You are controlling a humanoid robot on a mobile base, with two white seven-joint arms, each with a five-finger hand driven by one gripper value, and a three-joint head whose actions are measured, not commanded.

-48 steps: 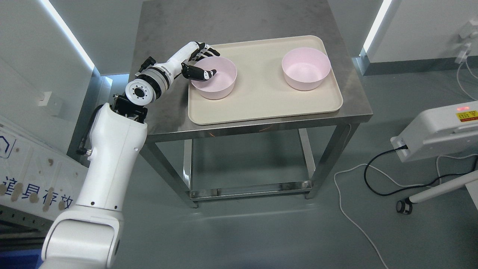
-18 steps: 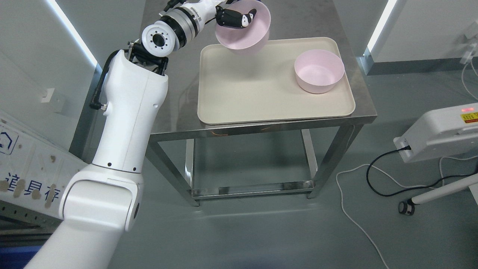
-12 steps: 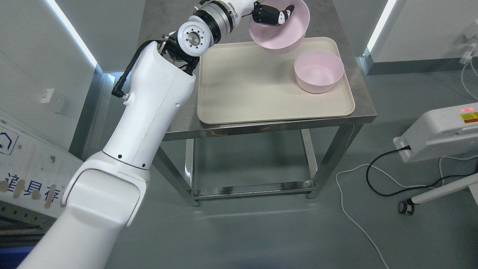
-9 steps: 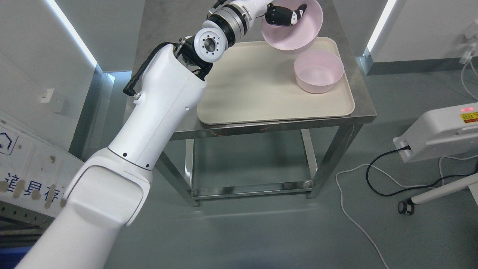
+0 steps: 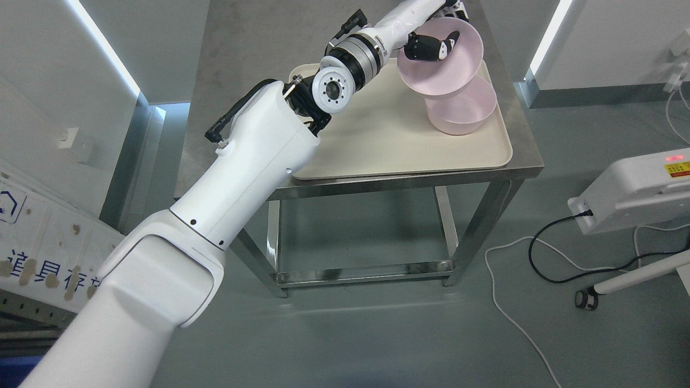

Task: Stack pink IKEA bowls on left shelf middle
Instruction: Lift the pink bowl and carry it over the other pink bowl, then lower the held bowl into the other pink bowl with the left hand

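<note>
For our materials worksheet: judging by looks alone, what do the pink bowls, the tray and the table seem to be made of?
Held bowl and resting bowl: probably matte plastic, given their even pale pink and soft sheen. Tray: likely plastic too, a uniform cream with a rounded moulded rim. Table: metal, apparently brushed stainless steel, with a dull grey top and shinier legs. The left hand pinches the upper bowl's rim.

We record a steel table [image 5: 253,81] carrying a beige tray [image 5: 399,145]. On the tray's right side sits a pink bowl [image 5: 463,116]. Directly above it, overlapping it in view, we note a second pink bowl [image 5: 450,67], tilted and held by the left hand [image 5: 431,46], its dark thumb inside the rim. Whether the two bowls touch, we cannot tell. To the right: a white machine [image 5: 630,188] and a black cable [image 5: 544,242] on the grey floor [image 5: 377,334].
</note>
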